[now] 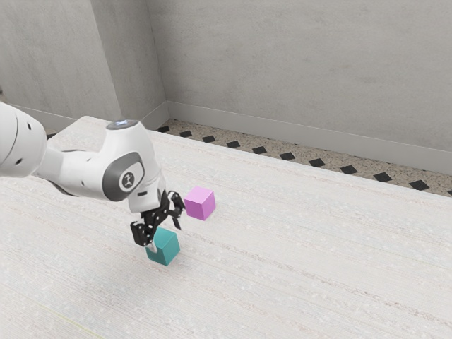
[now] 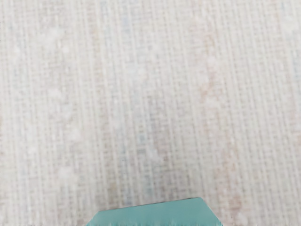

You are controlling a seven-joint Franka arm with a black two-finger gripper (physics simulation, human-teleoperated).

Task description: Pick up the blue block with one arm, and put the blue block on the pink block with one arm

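Observation:
A teal-blue block (image 1: 167, 248) rests on the pale table, and a pink block (image 1: 200, 203) sits a short way behind it toward the exterior view's right. My gripper (image 1: 157, 234) hangs low over the teal-blue block's upper left part, open, with one fingertip (image 1: 150, 247) down by the block's left edge. The block does not look lifted. In the wrist view the teal-blue block (image 2: 155, 214) shows as a blurred slab just under my hand, with bare table surface beyond it.
The white tabletop (image 1: 304, 240) stretches wide to the exterior view's right and front. Behind the table lies a speckled floor with black diamond tiles (image 1: 318, 161) and grey walls.

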